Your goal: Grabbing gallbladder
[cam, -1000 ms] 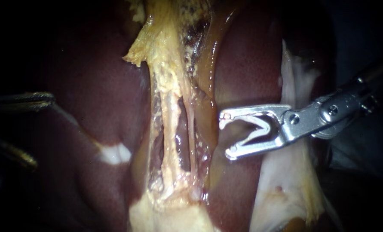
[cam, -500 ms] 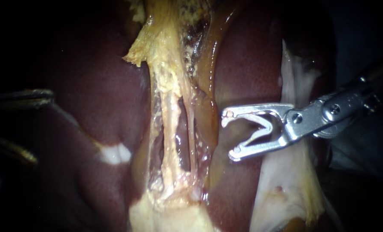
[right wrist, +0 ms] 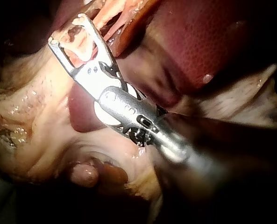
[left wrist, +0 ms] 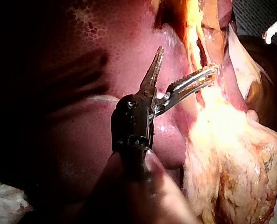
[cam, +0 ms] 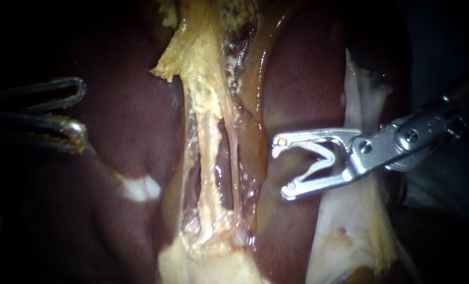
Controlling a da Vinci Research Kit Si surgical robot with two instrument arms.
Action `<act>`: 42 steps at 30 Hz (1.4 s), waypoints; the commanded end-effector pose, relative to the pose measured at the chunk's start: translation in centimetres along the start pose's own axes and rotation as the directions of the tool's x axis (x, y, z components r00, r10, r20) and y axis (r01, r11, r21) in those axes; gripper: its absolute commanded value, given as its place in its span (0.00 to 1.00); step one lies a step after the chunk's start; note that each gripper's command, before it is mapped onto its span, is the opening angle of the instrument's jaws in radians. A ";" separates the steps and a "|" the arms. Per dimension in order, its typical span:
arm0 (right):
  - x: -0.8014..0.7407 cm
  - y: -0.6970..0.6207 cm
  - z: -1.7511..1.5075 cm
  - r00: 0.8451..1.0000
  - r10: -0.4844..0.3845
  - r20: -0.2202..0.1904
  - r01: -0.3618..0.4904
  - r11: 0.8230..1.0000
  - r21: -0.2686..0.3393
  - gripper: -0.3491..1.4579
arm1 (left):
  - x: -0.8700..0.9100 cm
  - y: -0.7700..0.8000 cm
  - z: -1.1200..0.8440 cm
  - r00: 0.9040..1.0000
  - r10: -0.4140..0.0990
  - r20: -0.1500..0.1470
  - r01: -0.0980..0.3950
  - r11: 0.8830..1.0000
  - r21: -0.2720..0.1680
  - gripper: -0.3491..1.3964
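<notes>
Starting with the endoscope view, the left instrument [cam: 80,111] is seen over the left side of the liver [cam: 123,158], its jaws spread with a clear gap and nothing held. The right instrument [cam: 282,167] is poised over the liver's right side, jaws likewise parted but with a white clip held between them, just beside the amber fold [cam: 255,110] that borders the central cleft. Down that cleft a yellow fibrous strand [cam: 209,137] is stretched. It ends at the liver's lower edge in a pale, lumpy mass; the yellow tissue at its upper end is judged to be the gallbladder [cam: 208,265].

In the left wrist view, the left instrument [left wrist: 188,59] is shown with jaws spread wide. One ridged jaw is seen in front of the place where the strand meets the pale mass; whether it touches cannot be told. Nothing is pinched from two sides.

In the right wrist view, the right instrument [right wrist: 67,29] is shown with jaws apart above wet pale tissue [right wrist: 31,116], and a white clip is held between them.

The gallbladder is judged to be soft, light, wet and slippery, and its wall could be torn if only a thin edge were pinched. A hold is best taken on a full fold of the gallbladder near where it narrows into the strand, not on the thin strand itself. The ridged jaws should be closed gently, so that slipping is resisted without the wall being crushed.
</notes>
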 end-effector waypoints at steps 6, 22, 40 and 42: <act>-0.01 0.00 0.00 1.000 0.000 0.000 0.000 1.000 0.000 0.42 | -0.23 -0.08 0.29 1.000 -0.020 -0.007 0.020 0.999 -0.026 0.62; -0.01 -0.01 -0.04 1.000 0.000 0.000 0.000 1.000 0.001 0.42 | -0.52 -0.11 0.88 0.999 -0.041 -0.020 0.040 0.999 -0.036 0.61; -0.02 -0.01 -0.05 1.000 0.000 0.000 0.000 1.000 0.002 0.42 | -0.54 0.07 1.05 0.998 -0.040 -0.044 0.038 0.998 -0.052 0.44; -0.02 -0.01 -0.05 1.000 0.000 0.000 0.000 1.000 0.002 0.42 | -0.54 0.08 1.06 0.998 -0.040 -0.052 0.037 0.998 -0.057 0.40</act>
